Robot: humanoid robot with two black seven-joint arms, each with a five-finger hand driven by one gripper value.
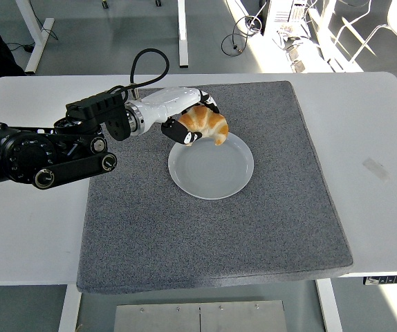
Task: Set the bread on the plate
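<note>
- A white bench [392, 207] is seen at the near edge, covered across its middle by a grey mat [205, 235]
- A white plate [212, 169] is set on the mat, just below and to the right of the robot hand; its dish is bare
- The bread [205, 126], a golden croissant, is pinched by the left robot hand [185, 119], its fingers curled around the pastry's left end
- The bread is held over the plate's upper left rim; whether it touches the rim cannot be told
- A black cable [146, 66] is looped up behind the left robot hand's wrist
- Bench legs and cables on the floor are seen beyond the far edge
</note>
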